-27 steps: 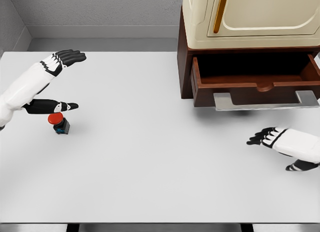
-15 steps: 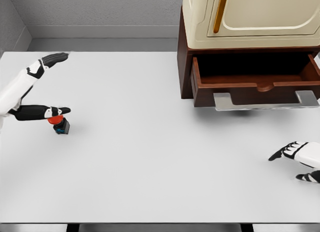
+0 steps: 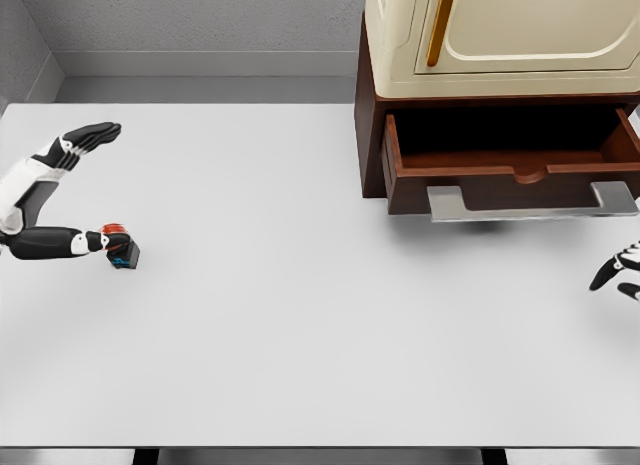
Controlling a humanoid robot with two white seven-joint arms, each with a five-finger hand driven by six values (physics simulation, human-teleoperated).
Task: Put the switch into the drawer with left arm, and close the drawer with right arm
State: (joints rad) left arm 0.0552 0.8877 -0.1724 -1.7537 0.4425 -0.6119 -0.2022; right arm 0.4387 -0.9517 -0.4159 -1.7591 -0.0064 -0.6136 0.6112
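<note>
On the white counter (image 3: 300, 315), the switch (image 3: 121, 248) sits far left, with the left hand (image 3: 50, 200) spread wide and holding nothing, its thumb tip only touching the red cap. A nudge could tip or skid it away. The right hand (image 3: 622, 270), fingers relaxed and empty, shows at the right edge. Beyond, the drawer (image 3: 510, 165) stands open, well apart: a long carry for a loose pinch.

My left hand (image 3: 45, 200), out at nine o'clock, is glossy white along its back and knuckle segments, with black fingers (image 3: 95, 135) and black joints between the white plates, so each finger looks banded. My right hand (image 3: 622, 270), barely showing at three o'clock, has the same look: black fingertips with narrow white stripes across them.
</note>
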